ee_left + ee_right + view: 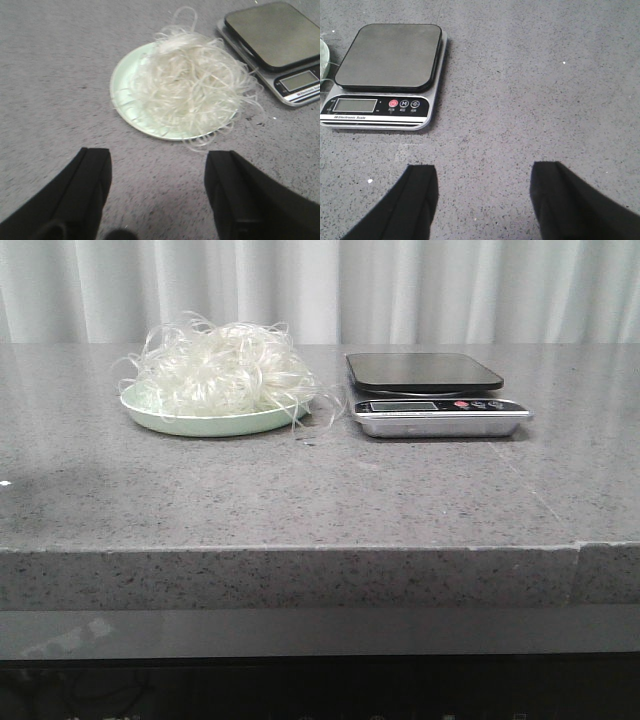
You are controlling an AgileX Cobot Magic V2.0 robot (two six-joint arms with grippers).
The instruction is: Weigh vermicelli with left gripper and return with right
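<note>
The vermicelli (222, 368) is a fluffy tangle of whitish strands piled on a pale green plate (160, 420) at the left of the grey stone table. It also shows in the left wrist view (192, 87), on the plate (122, 82). A kitchen scale (430, 392) with a dark platform stands right of the plate; it shows in the left wrist view (280, 42) and the right wrist view (385, 75). My left gripper (157, 167) is open and empty, short of the plate. My right gripper (482, 182) is open and empty over bare table, to the right of the scale. Neither gripper shows in the front view.
A few loose strands hang over the plate's rim toward the scale (318, 400). The plate's edge (323, 55) shows at the border of the right wrist view. A pale curtain (400, 290) closes off the back. The table's front edge (320, 548) runs across the front view.
</note>
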